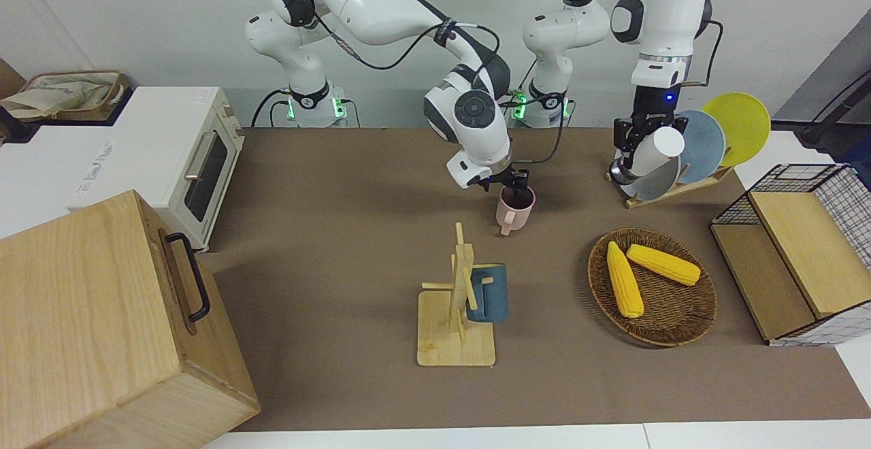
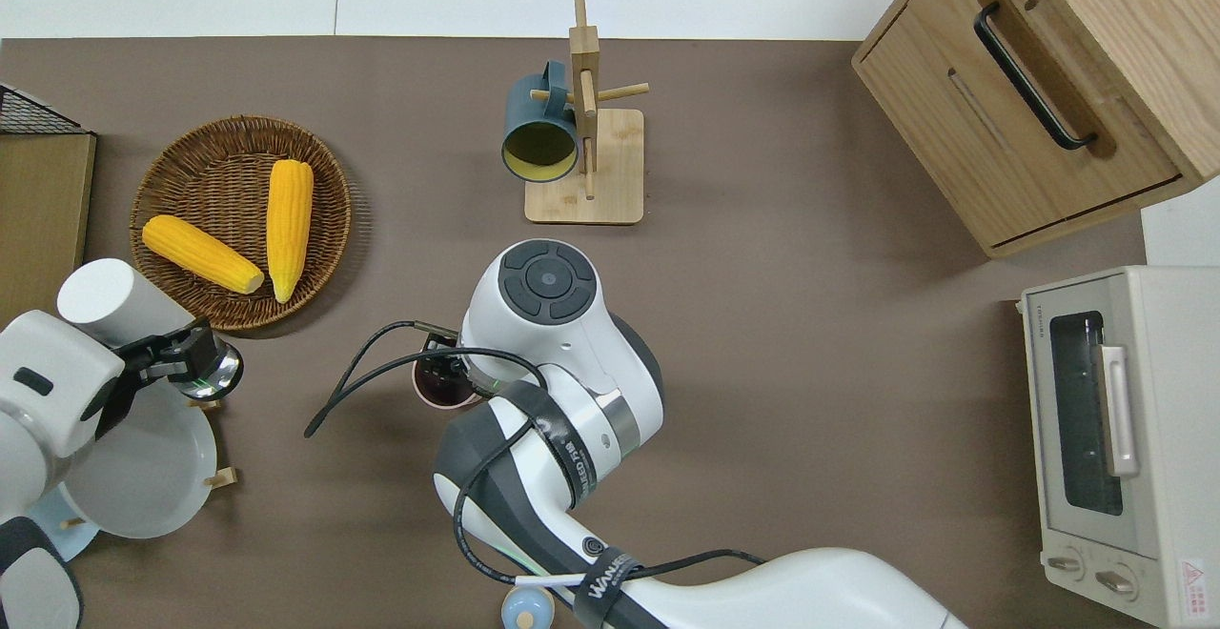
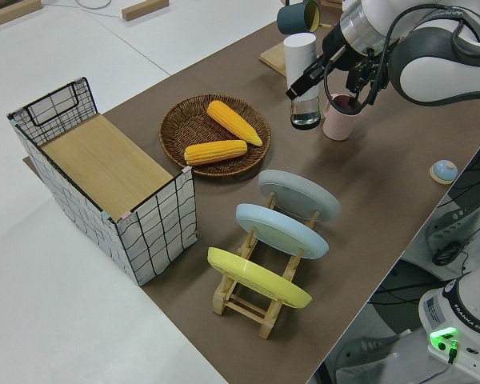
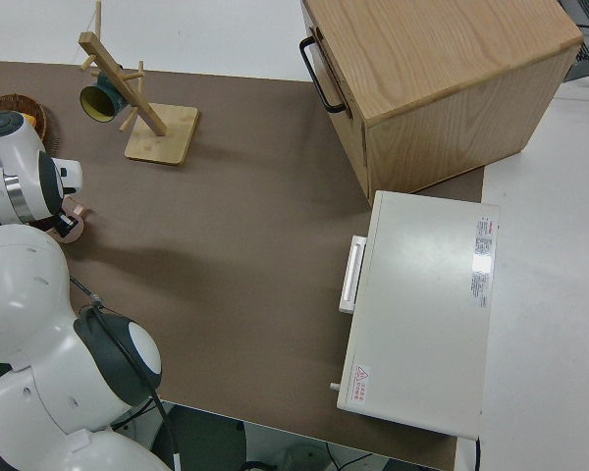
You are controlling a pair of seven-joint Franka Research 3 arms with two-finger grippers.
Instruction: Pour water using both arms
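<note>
Gripping a white-capped bottle [image 3: 302, 80], the left tool [image 3: 314, 70] holds it tilted in the air over the plate rack [image 1: 670, 187], at the left arm's end of the table [image 1: 354, 184]. The bottle's long axis slants, its white end raised away from the robots in the overhead view and its clear end low. The pink cup [image 1: 515, 208] it must reach stands on the table toward the middle, well apart from it, so the coming move, I judge, is a sideways carry toward the right arm before any tipping. The right tool [image 1: 512, 181] sits at that cup's rim, fingers opening at its wall, though the wrist hides most of it from above. The right arm bends down steeply from its base; the left forearm hangs nearly straight down.
</note>
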